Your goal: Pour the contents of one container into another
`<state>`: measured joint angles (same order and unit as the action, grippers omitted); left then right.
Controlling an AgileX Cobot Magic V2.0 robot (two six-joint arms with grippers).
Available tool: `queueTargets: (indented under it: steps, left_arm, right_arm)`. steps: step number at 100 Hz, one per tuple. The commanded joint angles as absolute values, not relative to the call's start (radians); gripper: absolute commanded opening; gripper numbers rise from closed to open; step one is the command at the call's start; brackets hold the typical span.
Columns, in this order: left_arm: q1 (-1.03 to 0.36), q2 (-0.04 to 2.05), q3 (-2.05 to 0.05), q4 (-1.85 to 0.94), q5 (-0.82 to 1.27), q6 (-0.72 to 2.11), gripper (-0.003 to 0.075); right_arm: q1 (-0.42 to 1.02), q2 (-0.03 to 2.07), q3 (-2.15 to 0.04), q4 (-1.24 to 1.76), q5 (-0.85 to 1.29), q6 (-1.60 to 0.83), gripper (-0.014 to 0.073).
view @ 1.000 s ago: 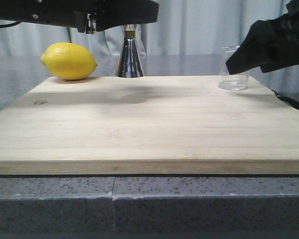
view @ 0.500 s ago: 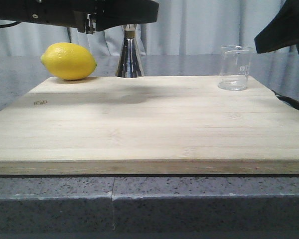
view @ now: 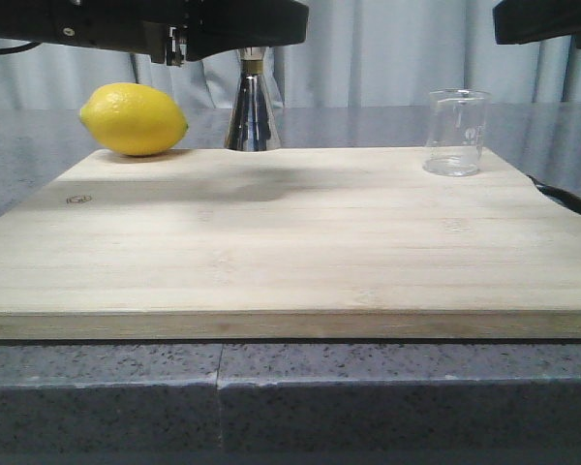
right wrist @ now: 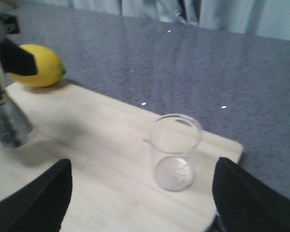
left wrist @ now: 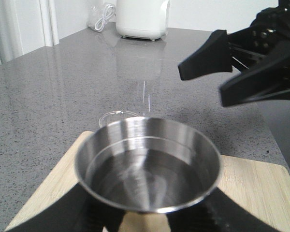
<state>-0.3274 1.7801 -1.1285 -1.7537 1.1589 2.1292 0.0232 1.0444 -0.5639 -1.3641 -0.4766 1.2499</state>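
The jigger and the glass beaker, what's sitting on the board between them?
Nothing: in the front view the cutting board is bare wood between the jigger and the beaker. The lemon sits on the jigger's far side.

We see grey speckled counter (view: 97,397) with seam in front edge, under pale wooden board (view: 290,242). Grey-white curtains (view: 387,53) hang in folds along far side, beyond both arms. From left wrist camera we note more counter stretching ahead of gripper, glossy, reflecting light; white appliance (left wrist: 141,18) stands far ahead on it, white cable (left wrist: 102,14) coiled just beside, white wall behind. White vertical trim (left wrist: 44,21) off to one side. Soft, even lighting.
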Motion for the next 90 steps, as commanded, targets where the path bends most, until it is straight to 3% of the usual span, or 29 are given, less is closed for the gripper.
queueTargets:
  steps: [1,16,34,90]
  left_arm:
    - [-0.335,1.725,-1.158,-1.849,1.256,2.132,0.0281]
    - [-0.335,1.725,-1.158,-1.849,1.256,2.132,0.0281]
    - [-0.335,1.725,-1.158,-1.849,1.256,2.132,0.0281]
    - [-0.335,1.725,-1.158,-1.849,1.256,2.132,0.0281]
  right_arm:
    - [0.022,1.024,-0.560,-1.069,-0.356,1.012,0.0542]
    - [0.089,1.013,-0.550,-0.531,-0.054,0.557,0.0542]
    - [0.151,0.987,-0.550,-0.152,0.075,0.100,0.0542]
    - [0.153,0.778,-0.550,-0.150,0.218,0.079,0.0542]
